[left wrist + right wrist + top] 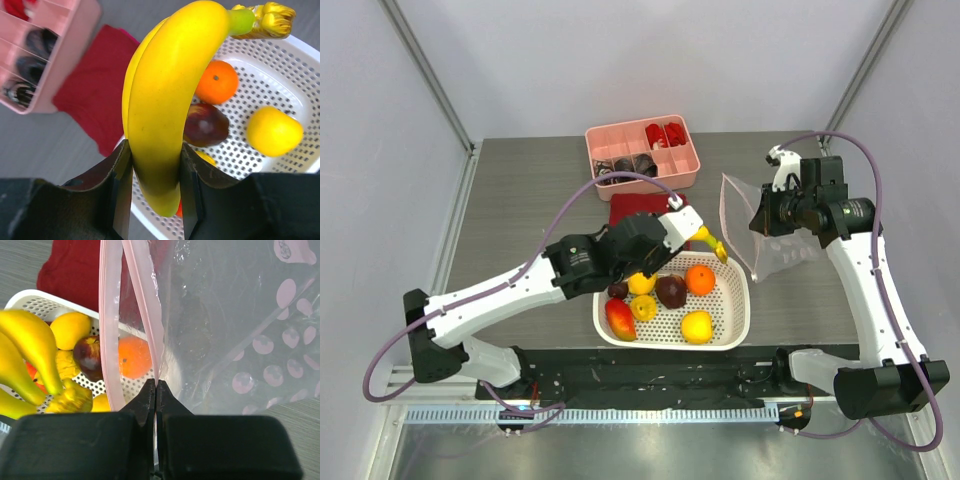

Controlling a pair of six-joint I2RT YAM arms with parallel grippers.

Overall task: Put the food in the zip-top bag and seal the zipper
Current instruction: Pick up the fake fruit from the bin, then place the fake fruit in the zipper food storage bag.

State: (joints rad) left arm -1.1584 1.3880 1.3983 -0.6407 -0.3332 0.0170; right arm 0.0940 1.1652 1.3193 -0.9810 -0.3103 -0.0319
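Two claws are busy: the left claw (155, 170) clamps the banana (160, 100) above the basket (738, 300); the right claw (156, 390) pinches the bag (225, 315) by its zipper (111, 315), mouth open, right of the basket. Bag looks empty; orange (700, 279), plums (670, 290), lemons (697, 326), mango (619, 318) wait; sealing undone.

Top view looks down from high behind the near edge over the whole bench (520, 200). Wrist views sit close behind their fingers (121, 200); all three share the white basket (742, 308).
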